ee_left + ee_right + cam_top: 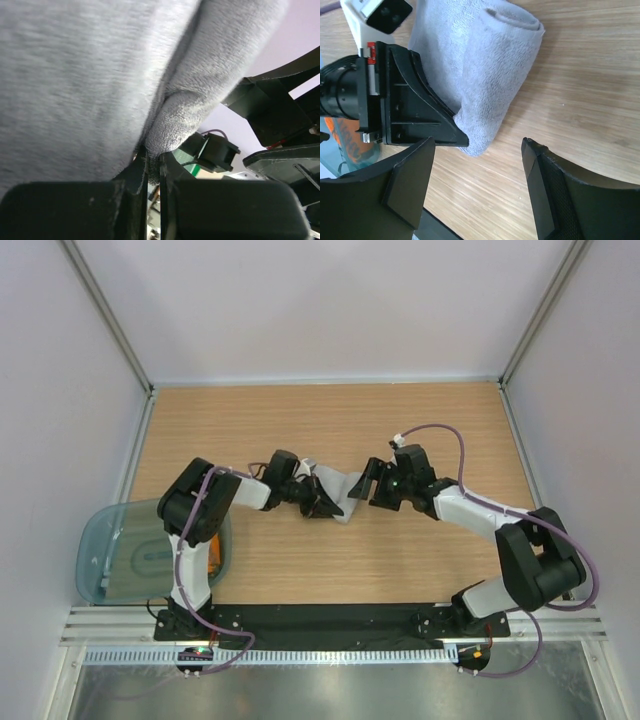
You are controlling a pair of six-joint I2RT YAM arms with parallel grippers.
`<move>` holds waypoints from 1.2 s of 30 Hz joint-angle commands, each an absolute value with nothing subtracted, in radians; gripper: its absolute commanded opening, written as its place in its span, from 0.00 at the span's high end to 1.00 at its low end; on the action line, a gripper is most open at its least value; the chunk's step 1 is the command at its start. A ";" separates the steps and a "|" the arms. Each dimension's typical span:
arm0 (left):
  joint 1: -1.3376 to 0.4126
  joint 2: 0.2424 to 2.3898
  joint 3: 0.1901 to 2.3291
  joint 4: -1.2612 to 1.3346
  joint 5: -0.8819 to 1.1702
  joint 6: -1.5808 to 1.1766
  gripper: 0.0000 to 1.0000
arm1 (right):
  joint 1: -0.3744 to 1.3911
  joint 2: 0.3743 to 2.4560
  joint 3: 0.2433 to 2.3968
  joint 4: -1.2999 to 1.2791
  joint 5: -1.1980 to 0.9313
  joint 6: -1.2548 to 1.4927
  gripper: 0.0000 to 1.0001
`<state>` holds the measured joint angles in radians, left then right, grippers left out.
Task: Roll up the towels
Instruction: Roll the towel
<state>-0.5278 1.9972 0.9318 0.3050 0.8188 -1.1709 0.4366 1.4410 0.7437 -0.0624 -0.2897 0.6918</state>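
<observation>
The grey towel (pixel 485 65) is soft cloth with a short, fuzzy pile, and it looks matt everywhere. The table (pixel 420 430) is of light wood with a fine straight grain, smooth and with a slight sheen. At 8 o'clock of the table, the tub (pixel 105 540) is translucent teal plastic, smooth and glossy. The left gripper (pixel 150 165) and the right gripper (pixel 476 155) are of matt black plastic. One right finger (pixel 565 200) has a finely ribbed inner face. At 6 o'clock the metal sheet (pixel 330 695) is dull grey and looks brushed.
</observation>
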 commanded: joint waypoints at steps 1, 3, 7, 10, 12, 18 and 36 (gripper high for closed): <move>-0.508 2.022 0.926 0.420 0.899 -1.266 1.00 | 0.440 1.456 0.732 0.106 -0.279 0.715 0.24; -0.500 2.028 0.930 0.391 0.902 -1.262 1.00 | 0.442 1.485 0.724 0.144 -0.268 0.721 0.24; -0.480 2.048 0.948 0.342 0.917 -1.256 1.00 | 0.440 1.551 0.721 0.196 -0.249 0.745 0.27; -0.465 2.062 0.963 0.281 0.922 -1.235 1.00 | 0.440 1.614 0.727 0.216 -0.224 0.759 0.32; -0.463 2.060 0.982 0.220 0.916 -1.200 1.00 | 0.440 1.650 0.726 0.244 -0.218 0.770 0.36; -0.457 2.068 1.011 0.166 0.930 -1.177 1.00 | 0.442 1.715 0.713 0.325 -0.244 0.801 0.48; -0.526 1.849 1.207 -0.465 0.497 -0.671 0.57 | 0.446 1.628 0.836 -0.066 -0.201 0.790 0.99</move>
<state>-0.4885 1.9408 1.1549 -0.2752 0.6605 -0.8352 0.4423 1.6703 0.7750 0.1169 -0.2504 0.8150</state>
